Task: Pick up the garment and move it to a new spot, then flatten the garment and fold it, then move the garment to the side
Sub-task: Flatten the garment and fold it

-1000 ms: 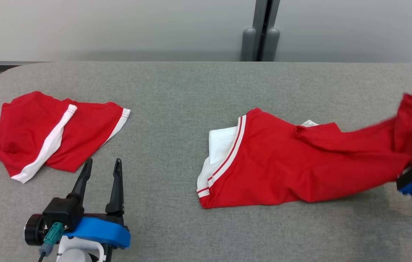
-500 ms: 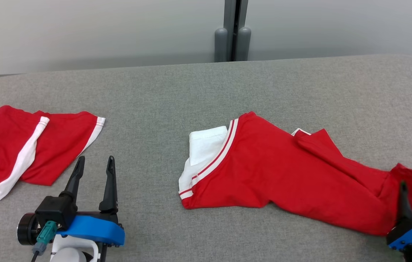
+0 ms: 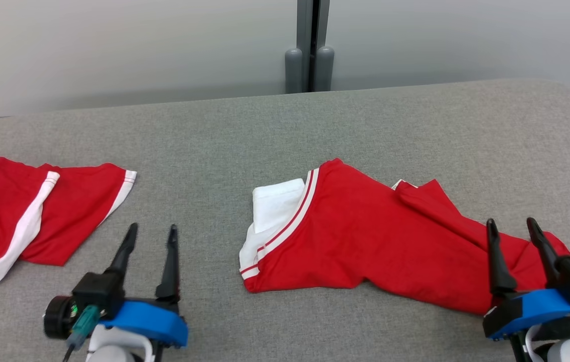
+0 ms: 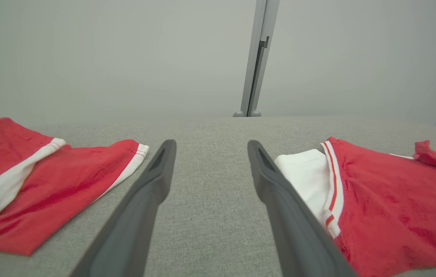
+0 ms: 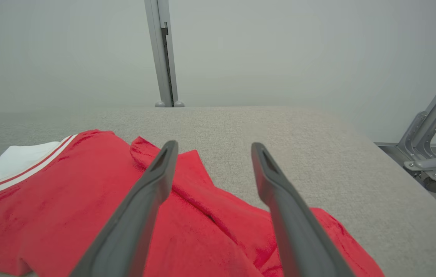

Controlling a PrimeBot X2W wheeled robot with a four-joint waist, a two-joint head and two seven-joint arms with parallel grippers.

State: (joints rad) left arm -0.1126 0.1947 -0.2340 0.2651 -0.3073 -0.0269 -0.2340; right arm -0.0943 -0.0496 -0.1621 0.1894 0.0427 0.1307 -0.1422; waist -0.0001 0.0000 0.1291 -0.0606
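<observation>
Grey padded table, pale wall behind. Item: garment, red knit, with white red-striped trim and a white panel at the end far from my right gripper. It lies rumpled, its near end beneath that gripper's fingers; jaws wide, nothing held. Handling, as I judge it: light, limp, prone to drape and bunch; best taken at corners or hem. My left gripper: wide, empty, garment to its right, second red garment to its left

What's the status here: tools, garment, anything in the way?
Left tool open over bare table. Right tool open over right end of red garment. Garment crumpled, not flattened. Second red garment at left, apart.
</observation>
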